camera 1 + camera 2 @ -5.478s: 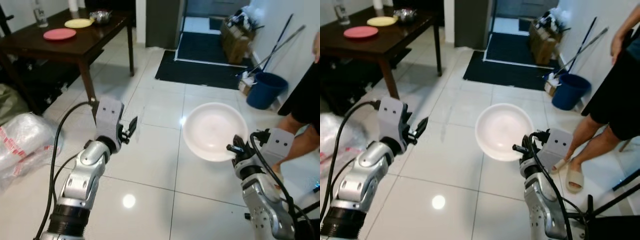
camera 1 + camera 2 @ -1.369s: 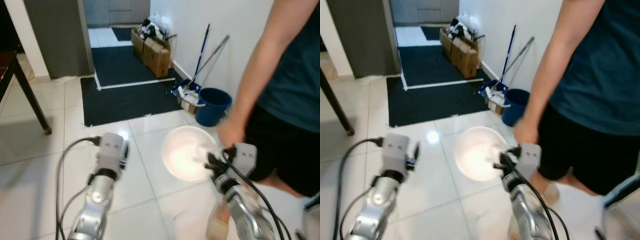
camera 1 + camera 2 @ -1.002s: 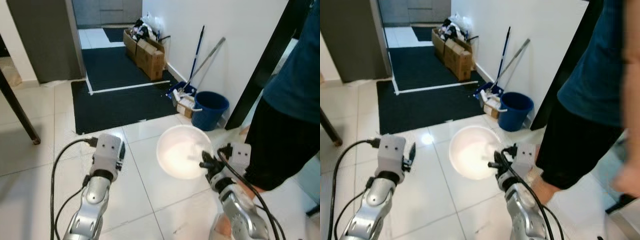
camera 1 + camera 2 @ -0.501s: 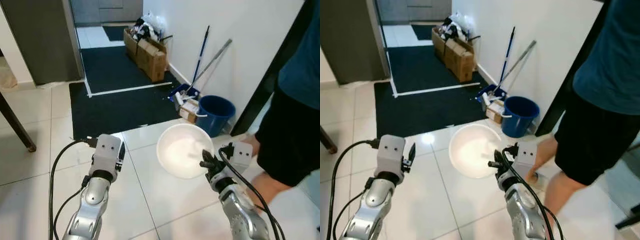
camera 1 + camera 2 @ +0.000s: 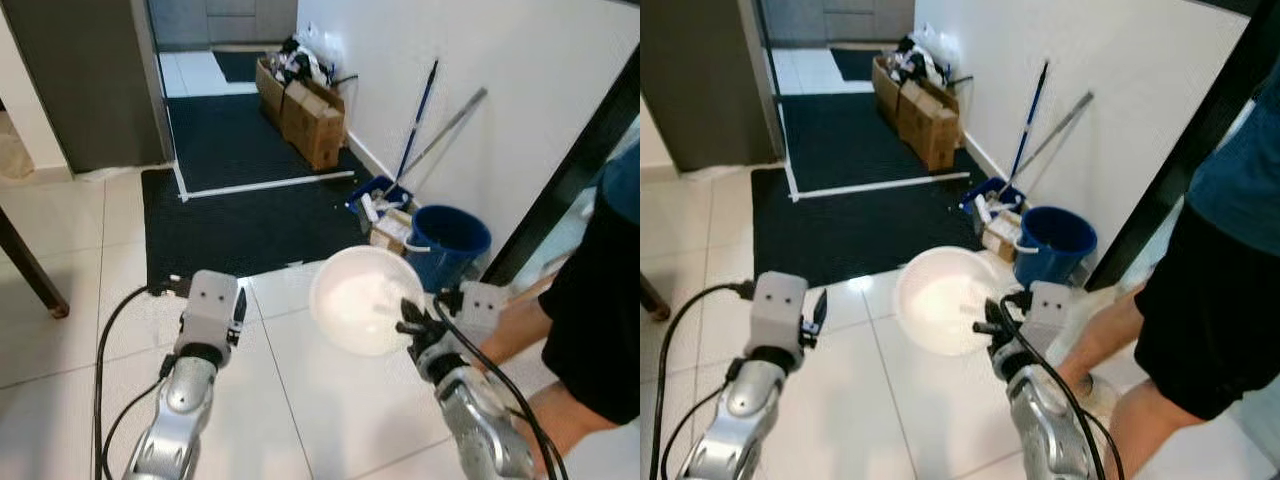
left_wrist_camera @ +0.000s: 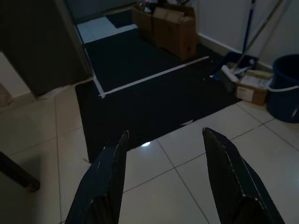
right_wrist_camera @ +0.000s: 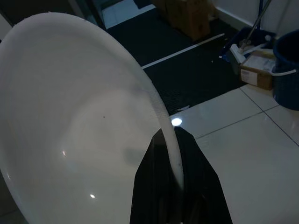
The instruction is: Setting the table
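A white plate [image 5: 360,298] hangs in the air over the tiled floor, held by its near rim in my right gripper [image 5: 408,327], which is shut on it. In the right wrist view the plate [image 7: 79,116] sits with its rim pinched between the black fingers [image 7: 180,186]. My left gripper [image 6: 164,182] is held out over the floor, open, with nothing between its fingers. In the left eye view the left gripper [image 5: 240,312] sits left of the plate.
A person stands close on my right, a leg [image 5: 540,410] next to my right arm. A blue bucket [image 5: 452,238], a mop and cardboard boxes [image 5: 305,100] line the white wall. A black mat [image 5: 250,190] lies ahead. A dark table leg [image 5: 28,270] stands at far left.
The camera has turned slightly; the bucket and mop sit nearer the centre. The person is still on my right. The plate stays in my right gripper.
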### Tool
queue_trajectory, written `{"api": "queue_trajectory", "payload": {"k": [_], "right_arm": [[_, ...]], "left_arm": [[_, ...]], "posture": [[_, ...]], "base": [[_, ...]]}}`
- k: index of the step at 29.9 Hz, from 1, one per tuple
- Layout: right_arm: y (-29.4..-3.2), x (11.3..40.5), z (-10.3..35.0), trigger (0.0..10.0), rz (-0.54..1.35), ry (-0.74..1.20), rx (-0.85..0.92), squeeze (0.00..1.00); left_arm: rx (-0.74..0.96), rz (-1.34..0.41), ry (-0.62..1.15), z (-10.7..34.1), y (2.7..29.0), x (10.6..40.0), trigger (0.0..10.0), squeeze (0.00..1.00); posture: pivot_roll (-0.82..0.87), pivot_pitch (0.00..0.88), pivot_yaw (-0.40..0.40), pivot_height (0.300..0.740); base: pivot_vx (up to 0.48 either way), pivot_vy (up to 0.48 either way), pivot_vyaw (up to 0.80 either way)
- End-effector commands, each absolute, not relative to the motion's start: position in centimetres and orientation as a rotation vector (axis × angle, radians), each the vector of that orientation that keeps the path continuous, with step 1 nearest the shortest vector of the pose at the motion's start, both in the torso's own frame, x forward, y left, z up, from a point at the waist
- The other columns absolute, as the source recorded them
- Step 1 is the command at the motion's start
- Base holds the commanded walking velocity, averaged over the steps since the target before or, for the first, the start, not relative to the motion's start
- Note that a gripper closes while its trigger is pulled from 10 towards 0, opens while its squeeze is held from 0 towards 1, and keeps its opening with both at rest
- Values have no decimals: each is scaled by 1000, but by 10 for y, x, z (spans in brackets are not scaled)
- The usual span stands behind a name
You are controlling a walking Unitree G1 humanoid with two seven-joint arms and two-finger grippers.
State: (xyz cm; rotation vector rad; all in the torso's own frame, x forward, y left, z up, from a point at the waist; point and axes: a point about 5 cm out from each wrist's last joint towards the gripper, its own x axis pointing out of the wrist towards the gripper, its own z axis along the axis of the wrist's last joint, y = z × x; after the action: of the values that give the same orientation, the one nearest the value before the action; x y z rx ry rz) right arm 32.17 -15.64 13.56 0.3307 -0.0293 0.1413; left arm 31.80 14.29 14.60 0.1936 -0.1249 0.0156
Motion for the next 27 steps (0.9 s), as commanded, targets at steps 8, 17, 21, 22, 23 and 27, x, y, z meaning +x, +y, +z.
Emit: {"api": "queue_trajectory", "payload": {"k": [8, 17, 21, 22, 23, 27], "right_arm": [[-162, 319, 131, 10000, 123, -18, 322, 0], [-156, 317, 130, 10000, 182, -4, 300, 0], [-152, 316, 127, 10000, 205, 15, 290, 0], [-152, 316, 127, 10000, 205, 15, 290, 0], [-151, 316, 124, 10000, 215, 31, 277, 0], [-147, 313, 115, 10000, 248, 85, 244, 0]], "left_arm": [[192, 7, -105, 143, 140, 316, 10000, 0], [107, -18, -55, 139, 138, 314, 10000, 0], [42, -24, -12, 133, 146, 309, 10000, 0], [42, -24, -12, 133, 146, 309, 10000, 0], [20, -20, 9, 129, 151, 306, 10000, 0], [-78, 53, 78, 119, 170, 300, 10000, 0]], "posture": [[72, 129, 11, 740], [75, 126, 12, 740], [89, 122, 14, 740], [89, 122, 14, 740], [94, 123, 16, 740], [120, 124, -6, 740]], "base": [[396, 0, 0], [84, 0, 0], [0, 0, 0], [0, 0, 0], [0, 0, 0], [0, 0, 0]]}}
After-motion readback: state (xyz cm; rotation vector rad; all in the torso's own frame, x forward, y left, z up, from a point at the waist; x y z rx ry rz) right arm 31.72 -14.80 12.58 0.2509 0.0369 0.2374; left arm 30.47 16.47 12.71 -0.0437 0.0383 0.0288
